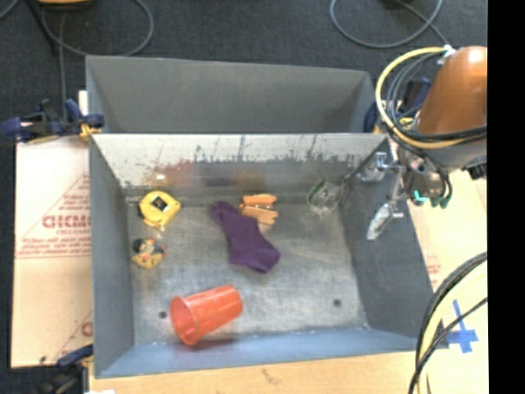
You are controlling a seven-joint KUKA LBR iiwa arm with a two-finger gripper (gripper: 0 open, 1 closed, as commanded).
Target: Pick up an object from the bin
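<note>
The grey bin point(115, 245) is seen with an orange-red cup point(205, 312) laid on its side near the front and a purple cloth point(244, 238) at the middle. The gripper point(379, 194) is held open and empty by the right wall, near a small clear cup point(324, 197)

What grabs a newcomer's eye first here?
The orange cup lying on its side near the front of the bin, and the purple cloth in the middle of the floor. At the right, the gripper hangs above the bin's sloping right wall, apart from the things inside. Nearest to it is a clear thing by the back wall.
</note>
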